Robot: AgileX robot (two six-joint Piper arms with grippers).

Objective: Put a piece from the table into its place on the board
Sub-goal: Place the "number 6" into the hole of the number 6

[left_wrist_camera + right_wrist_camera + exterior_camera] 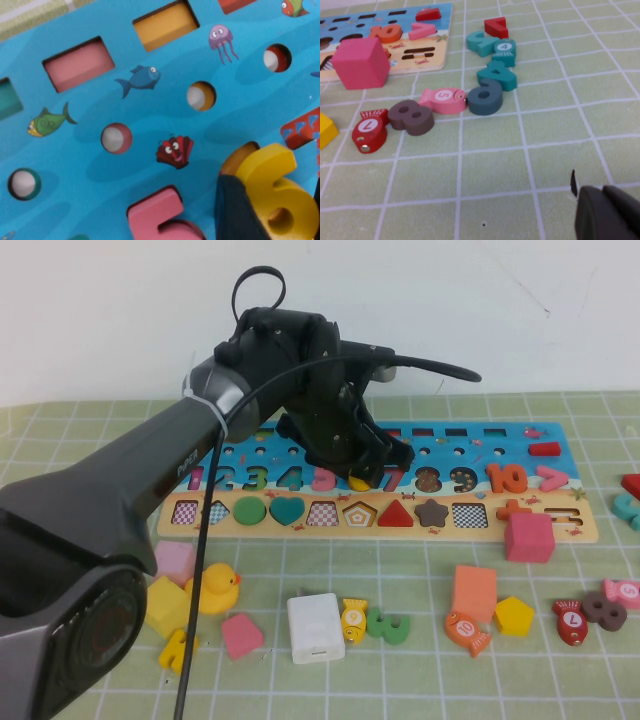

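The yellow number 6 (280, 192) was held between the fingers of the left hand (358, 475), closed partway around it, high over the board (470, 445), just beside the pink 5 (160, 215) in the number row. The right hand (607, 212) was parked over the table (520, 160), well clear of the board; its opening could not be told.

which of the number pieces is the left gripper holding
The yellow 6, pinched in the left gripper over the board's number row between the pink 5 and red 7; the other loose numbers lie on the mat.
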